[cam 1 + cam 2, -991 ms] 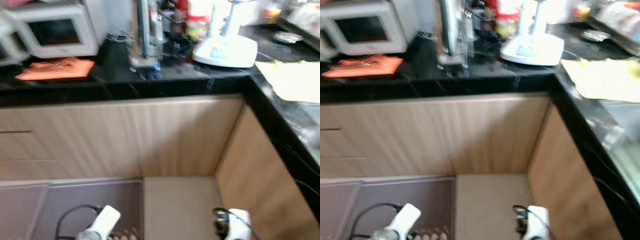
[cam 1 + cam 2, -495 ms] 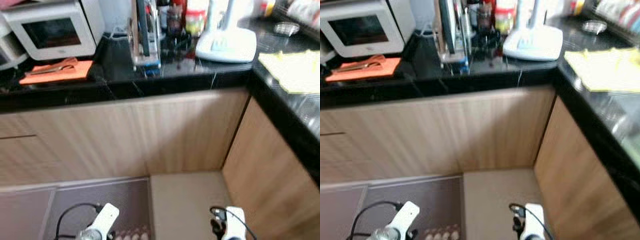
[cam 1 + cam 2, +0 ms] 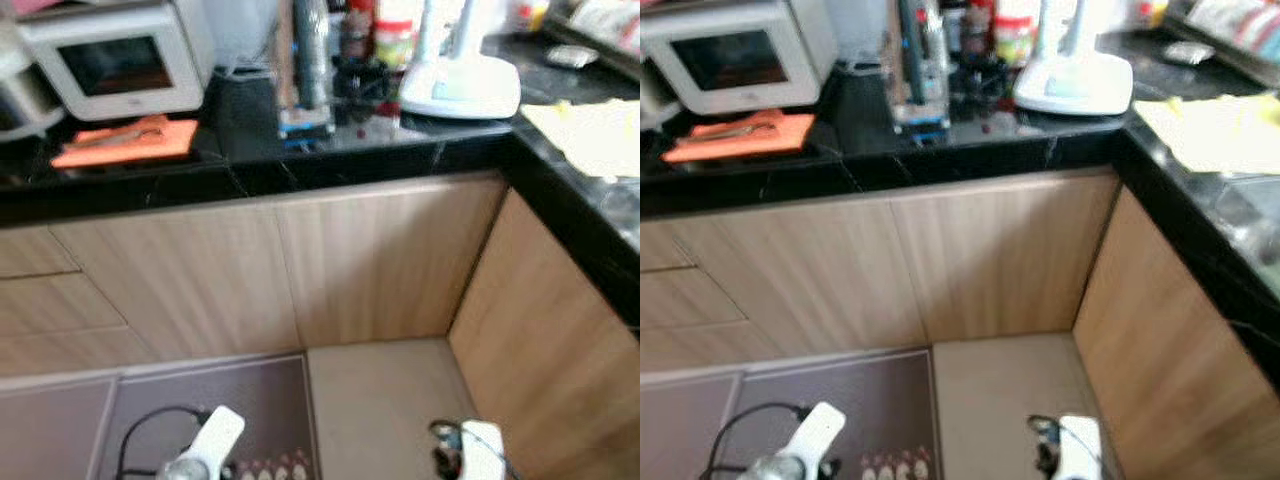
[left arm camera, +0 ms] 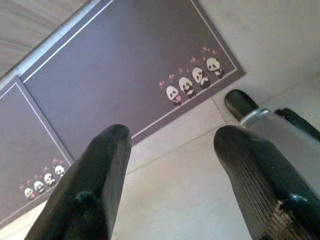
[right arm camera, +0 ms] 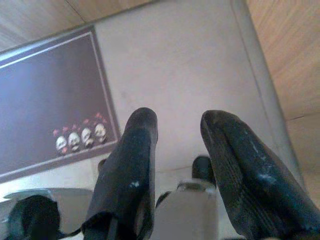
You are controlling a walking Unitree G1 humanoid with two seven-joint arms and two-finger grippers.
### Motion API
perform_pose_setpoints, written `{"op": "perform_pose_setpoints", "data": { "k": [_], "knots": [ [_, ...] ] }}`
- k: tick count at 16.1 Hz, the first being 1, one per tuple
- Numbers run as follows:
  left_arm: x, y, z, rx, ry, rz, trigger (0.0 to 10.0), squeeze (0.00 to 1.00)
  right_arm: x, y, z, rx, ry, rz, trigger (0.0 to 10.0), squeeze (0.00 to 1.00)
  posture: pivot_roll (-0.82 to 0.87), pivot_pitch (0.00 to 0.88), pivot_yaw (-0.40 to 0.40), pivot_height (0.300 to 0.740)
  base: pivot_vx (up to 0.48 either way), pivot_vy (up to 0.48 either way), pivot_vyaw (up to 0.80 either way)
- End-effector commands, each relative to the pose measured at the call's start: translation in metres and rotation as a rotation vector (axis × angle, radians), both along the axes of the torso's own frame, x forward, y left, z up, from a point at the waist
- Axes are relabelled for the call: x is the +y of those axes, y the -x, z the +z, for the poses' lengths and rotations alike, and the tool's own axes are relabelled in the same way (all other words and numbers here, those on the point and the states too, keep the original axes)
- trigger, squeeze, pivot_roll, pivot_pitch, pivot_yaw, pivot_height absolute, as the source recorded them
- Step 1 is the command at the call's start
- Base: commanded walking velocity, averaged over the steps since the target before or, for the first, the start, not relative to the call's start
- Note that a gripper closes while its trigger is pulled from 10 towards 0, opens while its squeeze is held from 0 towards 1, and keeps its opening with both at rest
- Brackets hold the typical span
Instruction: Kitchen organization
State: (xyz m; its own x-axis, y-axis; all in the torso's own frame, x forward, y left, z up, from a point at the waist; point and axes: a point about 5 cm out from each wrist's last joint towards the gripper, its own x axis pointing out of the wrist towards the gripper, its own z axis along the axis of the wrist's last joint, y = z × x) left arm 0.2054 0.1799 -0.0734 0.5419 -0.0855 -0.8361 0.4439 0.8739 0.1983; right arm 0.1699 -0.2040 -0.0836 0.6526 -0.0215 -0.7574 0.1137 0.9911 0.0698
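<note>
Both arms hang idle over the floor; left claw (image 4: pixel 172 185) and right claw (image 5: pixel 177 165) stand apart, empty. The clutter sits at twelve o'clock on the black worktop (image 3: pixel 330 165): orange cloth (image 3: pixel 125 140), white appliance base (image 3: pixel 460 90). A blurred, hurried reach would risk toppling the bottles (image 3: pixel 375 40).

Left gripper (image 4: pixel 170 145) and right gripper (image 5: pixel 177 130) low at the sides, jaws apart, empty.

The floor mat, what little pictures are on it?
Small pandas with pink hearts on the dark purple floor mat, clearest in the left wrist view.
</note>
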Motion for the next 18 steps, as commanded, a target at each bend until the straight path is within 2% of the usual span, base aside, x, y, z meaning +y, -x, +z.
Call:
{"op": "perform_pose_setpoints", "data": {
  "k": [1, 4, 6, 15, 18],
  "knots": [
    [0.0108, 0.0026, -0.0004, 0.016, -0.029, 0.012, 10.0, 0.0, 0.0117, -0.0042, 0.0007, -0.021, -0.014, 0.037, 10.0, 0.0, -0.12, 0.0, 0.086, 0.74, 0.0, 0.255, 0.0],
    [0.0104, 0.003, -0.0006, 0.018, -0.028, 0.008, 10.0, 0.0, 0.0132, -0.0043, 0.0007, -0.024, -0.019, 0.047, 10.0, 0.0, -0.12, 0.0, 0.086, 0.74, 0.0, 0.254, 0.8],
    [0.0102, 0.0033, -0.0008, 0.018, -0.029, 0.007, 10.0, 0.0, 0.0138, -0.0043, 0.0007, -0.03, -0.034, 0.016, 10.0, 0.0, -0.12, 0.0, 0.088, 0.74, 0.0, 0.255, 0.0],
    [0.0111, 0.0031, -0.0006, 0.018, -0.031, 0.008, 10.0, 0.0, 0.0171, -0.0046, -0.0001, -0.013, -0.021, 0.058, 10.0, 0.0, -0.12, 0.0, 0.089, 0.74, 0.0, 0.255, 0.0],
    [0.0115, 0.003, -0.0005, 0.018, -0.031, 0.01, 10.0, 0.0, 0.0158, -0.0009, -0.0015, -0.008, -0.03, 0.033, 10.0, 0.0, -0.12, 0.0, 0.089, 0.74, 0.0, 0.255, 0.0]
  ]
}}
